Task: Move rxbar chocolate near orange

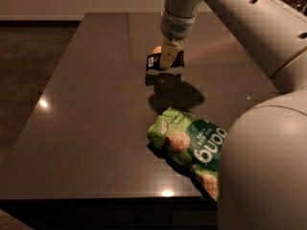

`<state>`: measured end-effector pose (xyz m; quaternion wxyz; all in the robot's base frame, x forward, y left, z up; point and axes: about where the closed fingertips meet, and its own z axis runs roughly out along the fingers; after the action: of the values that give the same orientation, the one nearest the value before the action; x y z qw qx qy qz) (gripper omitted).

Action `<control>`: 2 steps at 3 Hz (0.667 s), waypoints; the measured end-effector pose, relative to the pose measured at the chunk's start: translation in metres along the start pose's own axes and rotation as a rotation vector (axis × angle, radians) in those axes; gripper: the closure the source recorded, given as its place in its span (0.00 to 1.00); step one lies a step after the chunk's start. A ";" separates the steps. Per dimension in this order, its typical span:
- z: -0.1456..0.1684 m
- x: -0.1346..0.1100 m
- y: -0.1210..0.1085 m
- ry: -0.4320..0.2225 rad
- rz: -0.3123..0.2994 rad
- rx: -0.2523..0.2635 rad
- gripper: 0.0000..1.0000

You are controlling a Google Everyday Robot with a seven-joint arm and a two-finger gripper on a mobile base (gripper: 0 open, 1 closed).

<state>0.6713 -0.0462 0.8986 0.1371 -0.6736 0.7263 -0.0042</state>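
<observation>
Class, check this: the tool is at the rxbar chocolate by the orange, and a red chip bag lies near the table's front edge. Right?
No: the camera view shows the chip bag is green, not red. The tool is at the rxbar chocolate by the orange, as stated.

Green chip bag (189, 145) flat on dark table (96, 104), near edge, well apart from gripper (166, 65) hanging over far middle.
</observation>
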 end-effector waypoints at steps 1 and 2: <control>0.004 0.024 -0.007 0.016 0.033 -0.005 1.00; 0.012 0.041 -0.006 0.021 0.044 -0.033 0.76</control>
<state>0.6770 -0.0843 0.8801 0.1185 -0.6595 0.7423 0.0035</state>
